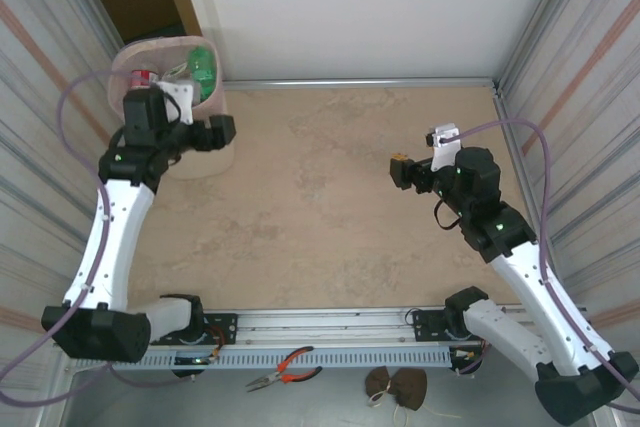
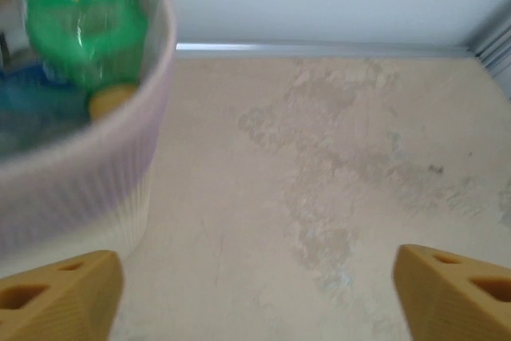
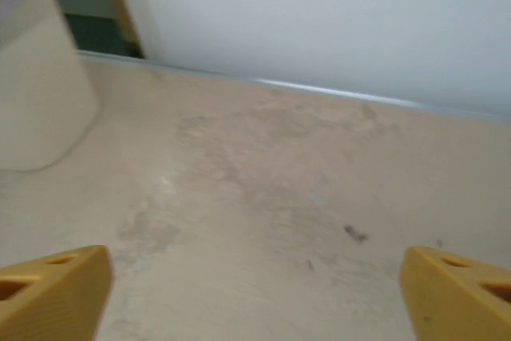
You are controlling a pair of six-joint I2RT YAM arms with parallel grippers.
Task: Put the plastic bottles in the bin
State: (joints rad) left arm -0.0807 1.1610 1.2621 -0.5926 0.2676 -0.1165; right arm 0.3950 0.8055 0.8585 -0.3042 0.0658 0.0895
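Bin (image 1: 122,59) sat far left, plastic bottles (image 1: 203,67) inside, a green one on top. Left gripper (image 2: 255,297) hung just right of it, jaws apart, empty. Right gripper (image 3: 255,289) was also wide, empty. Likely wrap-up: left arm should back away without clipping the bin.

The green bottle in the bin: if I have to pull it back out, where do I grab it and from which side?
Probably across the body of the green bottle, just behind its yellowish cap, coming down from above. It rests high inside the bin with its body exposed upward, and the bin's wall blocks any sideways approach.
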